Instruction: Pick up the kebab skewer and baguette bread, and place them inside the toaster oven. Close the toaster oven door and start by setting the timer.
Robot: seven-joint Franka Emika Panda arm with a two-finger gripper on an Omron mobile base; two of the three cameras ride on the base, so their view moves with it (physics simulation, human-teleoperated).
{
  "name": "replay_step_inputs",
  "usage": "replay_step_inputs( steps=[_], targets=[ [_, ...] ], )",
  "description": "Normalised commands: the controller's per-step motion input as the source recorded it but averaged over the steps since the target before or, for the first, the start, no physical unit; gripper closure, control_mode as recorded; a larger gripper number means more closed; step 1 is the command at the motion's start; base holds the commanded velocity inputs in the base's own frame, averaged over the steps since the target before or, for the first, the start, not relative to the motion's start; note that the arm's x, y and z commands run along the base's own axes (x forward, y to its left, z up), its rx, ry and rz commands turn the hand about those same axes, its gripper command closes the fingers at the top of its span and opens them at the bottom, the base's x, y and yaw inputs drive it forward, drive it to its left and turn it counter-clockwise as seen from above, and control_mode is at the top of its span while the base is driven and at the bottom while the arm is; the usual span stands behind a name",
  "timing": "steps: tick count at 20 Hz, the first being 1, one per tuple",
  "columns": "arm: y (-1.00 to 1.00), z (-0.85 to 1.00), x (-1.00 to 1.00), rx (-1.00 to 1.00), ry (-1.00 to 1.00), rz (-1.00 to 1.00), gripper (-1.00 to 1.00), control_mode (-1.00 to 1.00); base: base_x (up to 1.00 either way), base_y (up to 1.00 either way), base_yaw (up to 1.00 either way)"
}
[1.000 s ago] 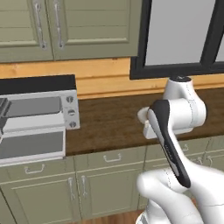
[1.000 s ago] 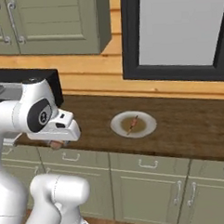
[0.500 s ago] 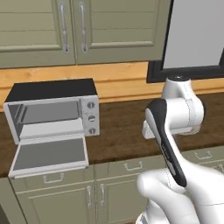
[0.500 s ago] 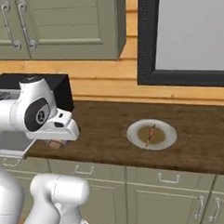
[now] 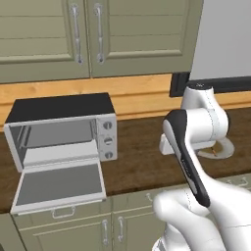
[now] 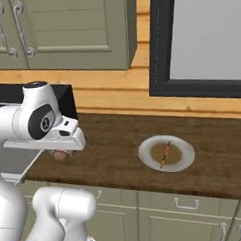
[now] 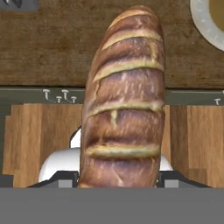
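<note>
The golden-brown baguette bread (image 7: pixel 124 100) stands lengthwise between the jaws of my gripper (image 7: pixel 120 181), which is shut on it; one end of the loaf (image 6: pixel 60 155) pokes out under the hand, above the counter's front edge. The kebab skewer (image 6: pixel 165 154) lies on a white plate (image 6: pixel 167 153) to the right of the hand. The silver toaster oven (image 5: pixel 61 105) stands on the counter to the arm's left. Its toaster oven door (image 5: pixel 59 184) hangs open and flat toward me, baring the cavity. Three knobs (image 5: pixel 107 140) run down its right side.
The dark wooden counter (image 6: pixel 118 142) runs along a light wood backsplash. Green wall cabinets (image 5: pixel 98 34) hang above the oven, and a black-framed window (image 6: pixel 203 38) sits above the plate. Drawers and cabinet doors (image 5: pixel 112 225) line the front below the counter.
Both base views have shifted: the camera moved left, so the oven and the plate slid right in the pictures. The arm keeps its pose with the baguette held.
</note>
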Motion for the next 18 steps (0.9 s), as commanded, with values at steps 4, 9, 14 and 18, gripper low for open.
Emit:
replay_step_inputs(
  steps=[4,9,14,18],
  targets=[
    [0.00,0.00,0.00,0.00,0.00,0.00,1.00,1.00,0.34,0.00,-0.04],
    [0.00,0.00,0.00,0.00,0.00,0.00,1.00,1.00,0.38,-0.08,0.00],
    [0.00,0.00,0.00,0.00,0.00,0.00,1.00,1.00,0.38,0.00,0.00],
    [0.00,0.00,0.00,0.00,0.00,0.00,1.00,1.00,0.28,0.00,-0.03]
  ],
)
